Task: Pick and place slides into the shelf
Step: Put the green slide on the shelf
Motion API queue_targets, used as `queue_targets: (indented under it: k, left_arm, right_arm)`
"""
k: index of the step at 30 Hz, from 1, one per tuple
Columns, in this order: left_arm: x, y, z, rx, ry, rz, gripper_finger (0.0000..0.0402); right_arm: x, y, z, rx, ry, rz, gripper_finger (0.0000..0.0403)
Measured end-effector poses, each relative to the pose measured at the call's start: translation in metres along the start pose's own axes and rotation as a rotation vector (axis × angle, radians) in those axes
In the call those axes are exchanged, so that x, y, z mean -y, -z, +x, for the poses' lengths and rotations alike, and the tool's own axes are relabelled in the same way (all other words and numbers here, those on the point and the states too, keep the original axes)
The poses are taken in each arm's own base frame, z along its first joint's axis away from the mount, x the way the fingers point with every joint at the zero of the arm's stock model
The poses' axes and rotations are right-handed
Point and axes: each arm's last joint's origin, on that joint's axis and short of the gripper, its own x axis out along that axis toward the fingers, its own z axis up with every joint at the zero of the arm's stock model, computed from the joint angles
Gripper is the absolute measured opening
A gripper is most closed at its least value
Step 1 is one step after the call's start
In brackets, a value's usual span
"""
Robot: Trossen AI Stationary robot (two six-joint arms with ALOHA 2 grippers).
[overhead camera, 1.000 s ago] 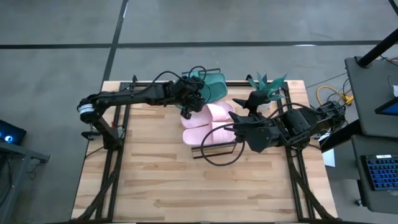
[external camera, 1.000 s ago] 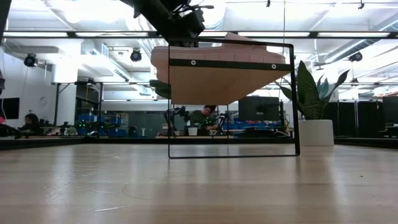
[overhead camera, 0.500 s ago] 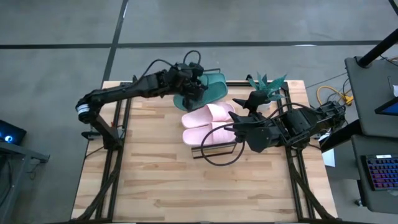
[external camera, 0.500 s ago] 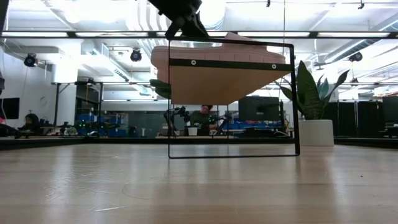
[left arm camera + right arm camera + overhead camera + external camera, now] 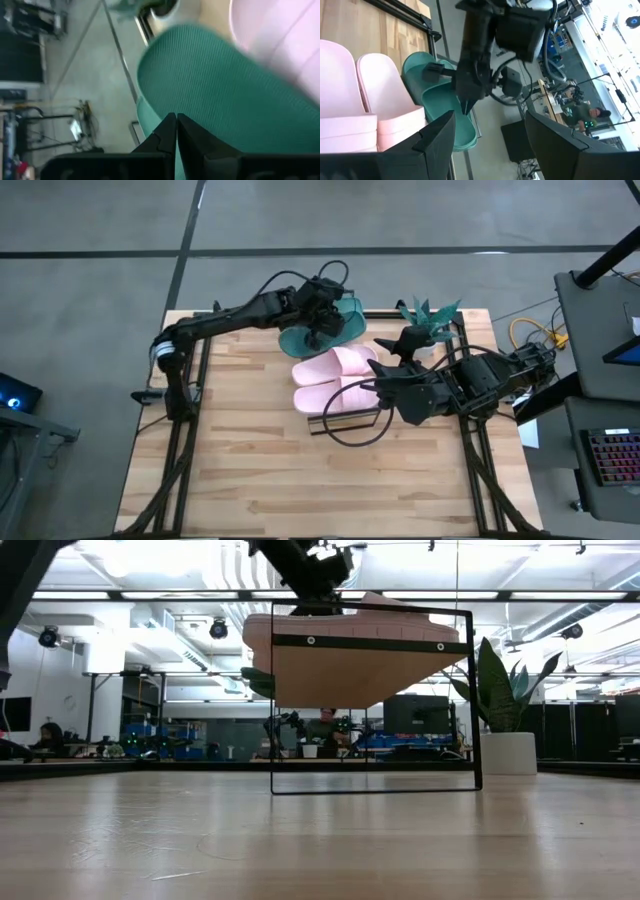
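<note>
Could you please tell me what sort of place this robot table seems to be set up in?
Probably an open-plan robotics lab or workshop. Beyond the light wooden table the low view shows workbenches crowded with equipment, a seated person at a bench, and an exposed ceiling with ducts and strip lights.

A light-wood worktop [image 5: 250, 470] fills the lower middle of the high view. The shelf [image 5: 345, 420] stands near its upper centre, two pink slides [image 5: 335, 378] and teal slides [image 5: 340, 325] lying on top.
</note>
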Motion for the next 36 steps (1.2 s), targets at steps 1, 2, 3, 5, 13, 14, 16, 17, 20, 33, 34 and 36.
queue_targets:
  k: [1,2,3,5,13,14,16,17,20,33,34,36]
  left_arm:
    - [-0.001,0.003,0.005,-0.015,0.013,-0.004,0.0]
    - [-0.002,0.005,0.008,-0.028,0.023,-0.006,0.0]
    - [-0.002,0.007,0.013,-0.042,0.036,-0.009,0.0]
    - [0.0,0.01,0.023,-0.063,0.056,-0.013,0.0]
    - [0.007,0.014,0.043,-0.043,0.114,-0.013,0.0]
    - [0.008,0.014,0.043,-0.033,0.122,-0.01,0.0]
    - [0.008,0.014,0.043,-0.009,0.137,0.002,0.0]
    - [0.009,0.014,0.044,-0.001,0.143,0.008,0.0]
    - [0.009,0.015,0.044,0.018,0.157,0.004,0.0]
    - [0.01,0.017,0.045,0.065,0.204,0.017,0.0]
    - [0.009,0.015,0.042,0.069,0.199,0.017,0.0]
    - [0.007,0.012,0.036,0.077,0.187,0.002,0.0]
  right_arm:
    - [0.0,0.0,0.0,-0.001,0.0,0.001,0.0231]
    - [0.0,0.0,0.0,-0.002,0.0,-0.001,0.0231]
    - [0.0,0.001,0.0,-0.004,-0.001,-0.003,0.0231]
    - [0.0,0.002,0.0,-0.01,-0.002,-0.009,0.0231]
    - [-0.001,0.004,0.0,-0.024,-0.004,0.002,0.0231]
    - [-0.001,0.004,0.0,-0.024,-0.004,0.002,0.0231]
    - [-0.001,0.004,0.0,-0.024,-0.004,0.002,0.0231]
    - [-0.001,0.004,0.0,-0.024,-0.004,0.002,0.0231]
    - [-0.001,0.004,0.0,-0.024,-0.004,0.002,0.0231]
    - [-0.001,0.004,0.0,-0.024,-0.004,0.002,0.0231]
    - [-0.001,0.004,0.0,-0.024,-0.004,0.002,0.0231]
    - [-0.001,0.004,0.0,-0.024,-0.004,0.002,0.0231]
